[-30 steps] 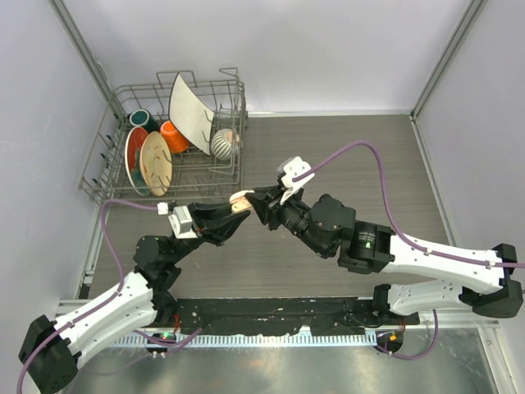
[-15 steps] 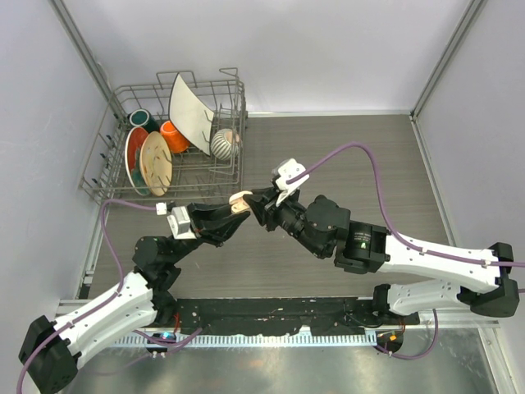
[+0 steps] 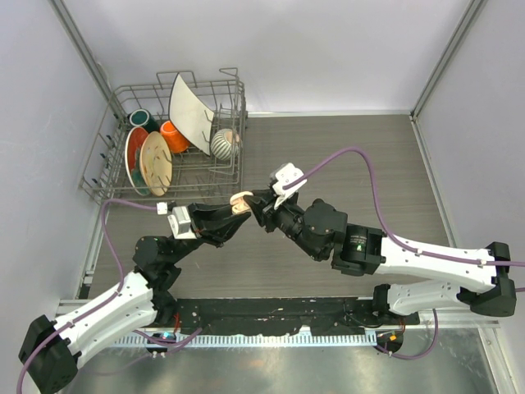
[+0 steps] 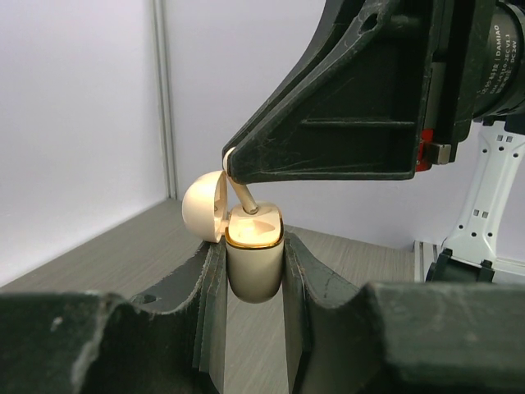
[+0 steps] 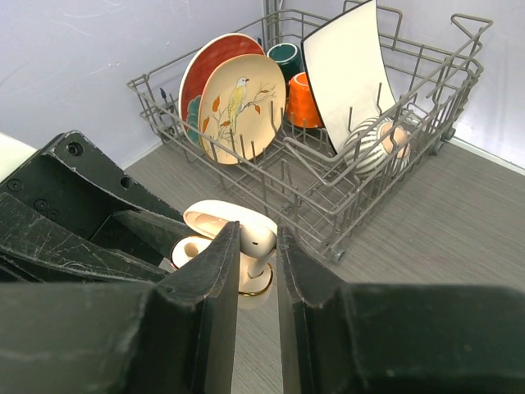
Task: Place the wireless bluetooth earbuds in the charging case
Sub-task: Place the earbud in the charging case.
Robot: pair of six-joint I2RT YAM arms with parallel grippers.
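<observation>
I clamp the open charging case (image 4: pixel 254 275) in left gripper (image 4: pixel 255 250); directly above, right gripper (image 5: pixel 257 243) pinches cream-white earbud (image 4: pixel 244 196) stem-down for insertion.

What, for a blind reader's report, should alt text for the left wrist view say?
The right gripper pinches a cream-white stemmed earbud, its stem tip in the open cream-white, gold-rimmed charging case clamped upright by the left gripper.

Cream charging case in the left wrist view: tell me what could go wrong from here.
The cream-white earbud enters the cream charging case at a slant; a push from the right gripper may jam it against the gold rim. The case is off the table, pinched only by the left gripper; a sideways push could twist it loose. The open lid stands close to the right gripper and could get knocked.
</observation>
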